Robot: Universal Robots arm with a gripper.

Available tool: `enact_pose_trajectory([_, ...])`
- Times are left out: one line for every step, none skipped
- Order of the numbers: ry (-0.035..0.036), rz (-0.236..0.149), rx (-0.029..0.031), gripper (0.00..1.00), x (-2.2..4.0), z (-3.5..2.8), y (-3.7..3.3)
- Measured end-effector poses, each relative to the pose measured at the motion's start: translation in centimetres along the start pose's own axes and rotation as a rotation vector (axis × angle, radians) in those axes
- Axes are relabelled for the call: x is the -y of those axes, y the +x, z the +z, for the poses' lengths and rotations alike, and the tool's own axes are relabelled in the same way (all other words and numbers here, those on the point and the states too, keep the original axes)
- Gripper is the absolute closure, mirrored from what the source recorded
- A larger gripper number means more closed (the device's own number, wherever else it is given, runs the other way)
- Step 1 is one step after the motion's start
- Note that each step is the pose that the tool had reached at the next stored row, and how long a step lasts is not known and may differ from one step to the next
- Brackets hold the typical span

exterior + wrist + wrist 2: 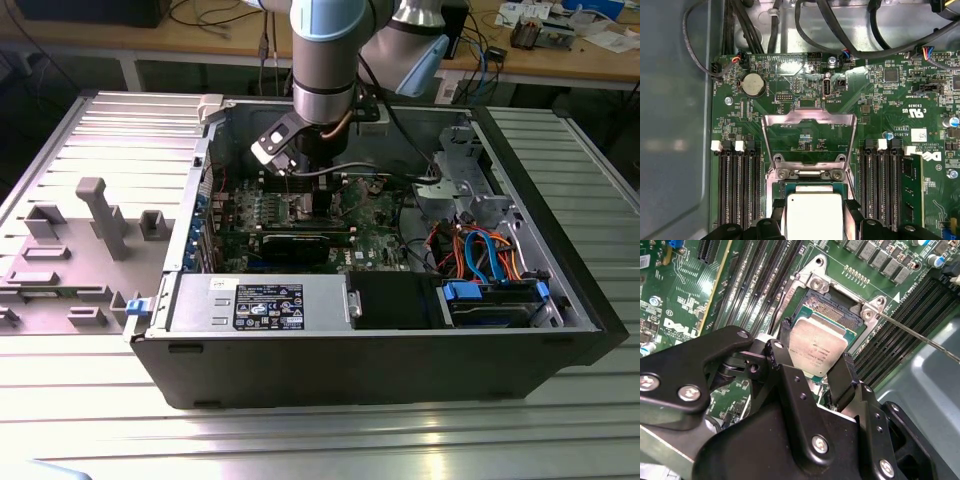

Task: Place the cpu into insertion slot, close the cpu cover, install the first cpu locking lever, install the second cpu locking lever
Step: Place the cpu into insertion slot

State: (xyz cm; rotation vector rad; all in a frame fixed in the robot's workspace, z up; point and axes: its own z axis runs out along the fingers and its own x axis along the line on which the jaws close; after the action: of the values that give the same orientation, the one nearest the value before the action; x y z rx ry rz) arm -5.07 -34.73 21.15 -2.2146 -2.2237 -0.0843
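Observation:
My gripper [816,354] is shut on the cpu [817,346], a flat silver-grey square with a thin green rim. One black finger [784,332] presses one edge and the other finger [847,371] presses the opposite edge. The cpu hangs right over the insertion slot [832,307], whose brownish pin field shows past the chip's far edge; I cannot tell whether they touch. In the first wrist view the cpu [813,220] sits between the fingers [777,211], with the cpu cover [810,117] swung open beyond the insertion slot [812,185]. A thin locking lever [920,337] sticks out free beside the socket. In the exterior view the gripper [322,195] reaches down into the case.
Long memory slots [737,185] flank the socket on both sides. The open computer case [590,300] holds a power-supply box [260,300], a black expansion card [290,245] and coloured cables [480,250]. A grey fixture [100,215] stands at the exterior view's left.

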Motion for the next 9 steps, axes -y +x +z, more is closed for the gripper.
enact_pose_trajectory([0.0, 0.0, -0.0001, 0.46, 0.0, 0.09, 0.0])
enact_pose_trajectory([0.0001, 0.0, 0.0001, 0.46, 0.01, 0.12, -0.01])
enact_pose_trajectory([0.0001, 0.0, 0.0001, 0.46, 0.01, 0.13, 0.01])
enact_pose_trajectory([0.0, 0.0, 0.0, 0.46, 0.01, 0.14, 0.05])
enact_pose_trajectory([0.0001, 0.0, 0.0, 0.46, 0.01, 0.14, 0.09])
enact_pose_trajectory([0.0003, 0.0, 0.0, 0.46, 0.02, 0.14, 0.14])
enact_pose_trajectory([0.0003, 0.0, 0.0, 0.46, 0.01, 0.14, 0.18])
enact_pose_trajectory([0.0003, 0.0, 0.0, 0.46, 0.01, 0.14, 0.19])
enact_pose_trajectory([0.0003, 0.0, -0.0002, 0.46, 0.03, 0.15, 0.21])
